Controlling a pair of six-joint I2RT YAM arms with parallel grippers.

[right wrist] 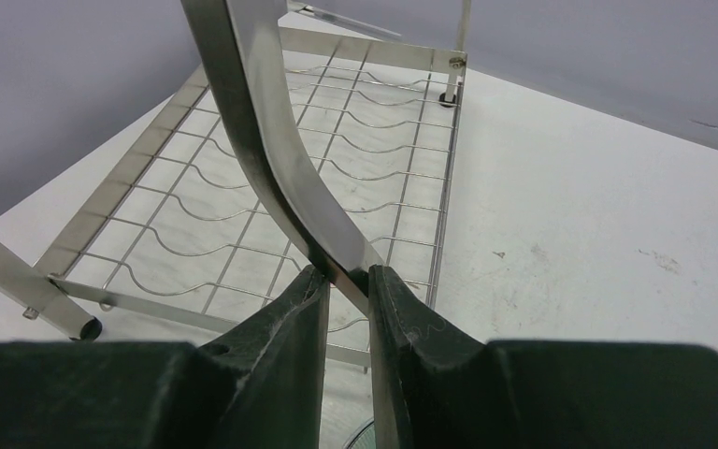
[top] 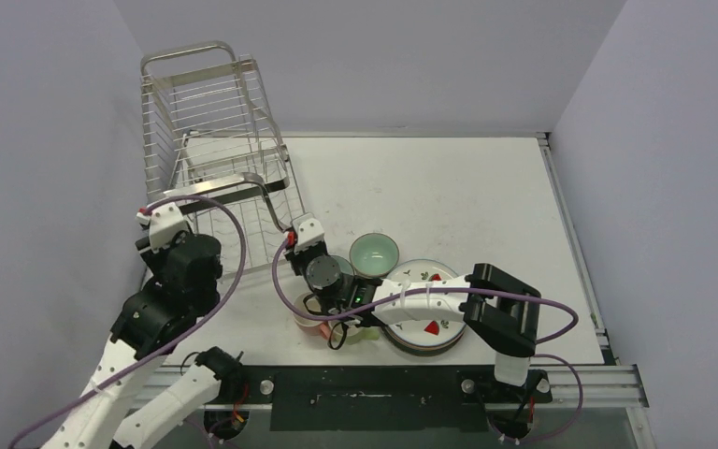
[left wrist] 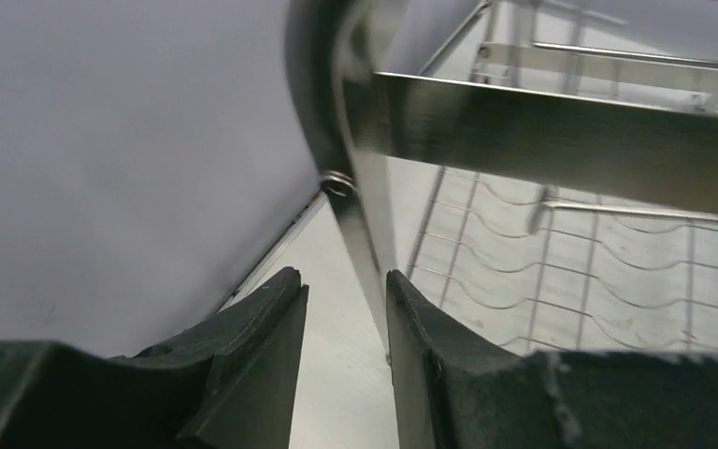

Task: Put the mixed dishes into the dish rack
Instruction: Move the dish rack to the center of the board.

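The dish rack (top: 215,150), a tall shiny steel wire frame, stands at the table's far left. My left gripper (top: 170,208) is at its near-left frame bar. In the left wrist view the rack's bar (left wrist: 360,215) runs down between the jaws of this gripper (left wrist: 342,276), against the right finger (left wrist: 430,355), with a gap to the other finger. My right gripper (top: 293,227) is shut on the rack's curved bar (right wrist: 271,122), pinched at the tips (right wrist: 347,271). A mint-green bowl (top: 374,253), a strawberry plate (top: 430,323) and a pink mug (top: 310,325) sit near the right arm, which partly covers them.
Grey walls close in on the left and right. The rack's lower wire shelf (right wrist: 243,215) with wavy dividers lies beyond the right gripper. White table (top: 467,196) stretches to the right of the rack. A second bowl (top: 344,266) is half hidden under the right wrist.
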